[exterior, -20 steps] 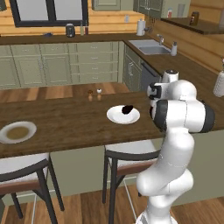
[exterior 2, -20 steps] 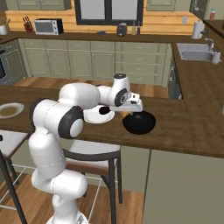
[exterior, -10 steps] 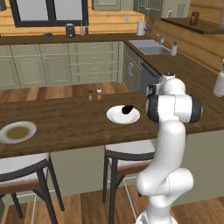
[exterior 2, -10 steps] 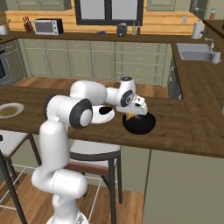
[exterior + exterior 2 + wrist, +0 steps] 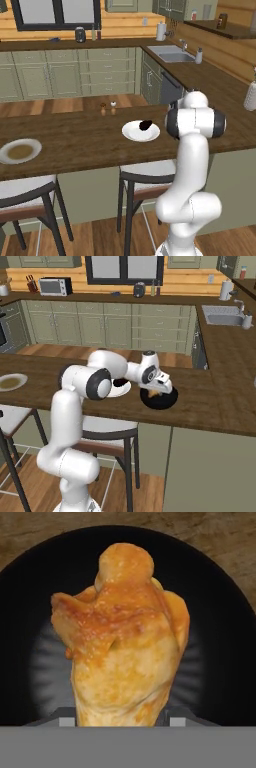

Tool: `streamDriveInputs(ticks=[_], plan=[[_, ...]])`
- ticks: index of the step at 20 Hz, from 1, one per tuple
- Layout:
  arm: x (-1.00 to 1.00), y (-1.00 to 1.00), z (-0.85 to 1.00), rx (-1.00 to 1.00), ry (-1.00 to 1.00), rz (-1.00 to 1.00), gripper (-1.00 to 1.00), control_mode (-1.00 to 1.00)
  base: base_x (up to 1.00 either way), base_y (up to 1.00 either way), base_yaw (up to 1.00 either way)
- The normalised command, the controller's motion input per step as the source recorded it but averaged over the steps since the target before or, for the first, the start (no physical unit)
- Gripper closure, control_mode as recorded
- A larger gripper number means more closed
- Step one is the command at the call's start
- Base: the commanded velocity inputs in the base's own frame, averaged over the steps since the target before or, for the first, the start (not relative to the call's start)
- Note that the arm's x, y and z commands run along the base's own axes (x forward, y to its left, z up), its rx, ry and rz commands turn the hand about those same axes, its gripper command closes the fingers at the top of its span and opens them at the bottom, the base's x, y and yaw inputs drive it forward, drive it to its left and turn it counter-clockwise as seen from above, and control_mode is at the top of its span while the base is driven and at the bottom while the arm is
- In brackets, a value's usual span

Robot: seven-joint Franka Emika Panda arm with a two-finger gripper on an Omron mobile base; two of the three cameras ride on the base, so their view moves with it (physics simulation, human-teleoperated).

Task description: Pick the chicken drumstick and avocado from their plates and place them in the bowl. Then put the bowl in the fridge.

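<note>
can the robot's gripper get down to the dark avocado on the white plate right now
Probably not as things stand. The gripper is over the glossy black bowl, shut on the golden-brown chicken drumstick. The dark avocado lies uncovered on the round white plate beside the bowl, so reaching it looks easy once the drumstick is released.

Two plates sat on the counter, both white. There was one black bowl, one drumstick, two stools.

drumstick above bowl, plate left
</note>
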Motion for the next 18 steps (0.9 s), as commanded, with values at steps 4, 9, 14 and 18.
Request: streamDriveInputs(ticks=[4, 9, 14, 18], plan=[[0.29, -0.30, -0.17, 0.02, 0.00, -0.05, 1.00, -1.00, 0.00, 0.00, 0.00], [0.42, -0.06, -0.24, 0.03, 0.00, -0.01, 1.00, -1.00, 0.00, 0.00, 0.00], [0.41, 0.00, -0.32, 0.04, 0.00, -0.03, 1.00, -1.00, 0.00, 0.00, 0.00], [0.19, 0.00, -0.26, 0.03, 0.00, -0.03, -1.00, -1.00, 0.00, 0.00, 0.00]])
